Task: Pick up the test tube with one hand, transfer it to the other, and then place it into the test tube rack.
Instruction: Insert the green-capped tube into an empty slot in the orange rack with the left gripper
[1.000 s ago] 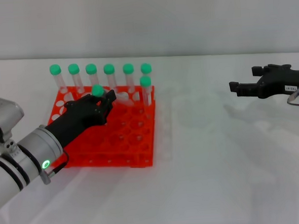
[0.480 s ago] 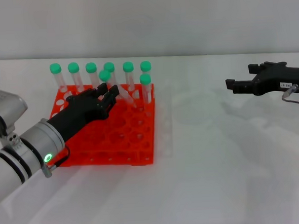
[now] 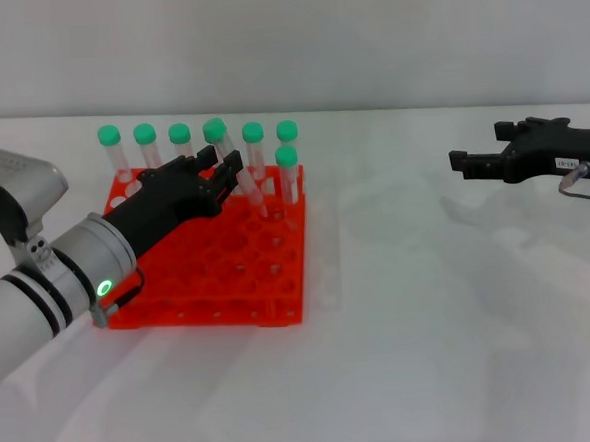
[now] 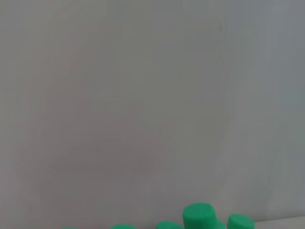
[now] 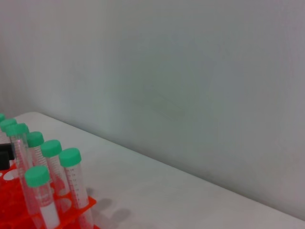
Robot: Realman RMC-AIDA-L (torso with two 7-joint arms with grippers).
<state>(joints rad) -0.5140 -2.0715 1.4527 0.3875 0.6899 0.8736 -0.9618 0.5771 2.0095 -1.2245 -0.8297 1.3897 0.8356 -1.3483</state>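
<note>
1. The test tube rack (image 3: 212, 251) sits on the table (image 3: 432, 333); open surface spreads toward the idle right gripper (image 3: 482, 161), well apart from the rack, fingers spread and empty.
2. The left gripper (image 3: 222, 175) hangs over the rack's back rows, clamped on the test tube (image 3: 234, 170), which is tilted.
3. Step in hand, I judge: insertion. Next, straighten the tube over a free hole, clear of the capped neighbours (image 3: 254, 148).

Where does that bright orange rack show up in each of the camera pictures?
Head view: the test tube rack lies left of centre on the table, under the left gripper.
Left wrist view: not in it; only green caps show.
Right wrist view: its corner sits in the lower left.
Shared landmark: the green caps.
</note>
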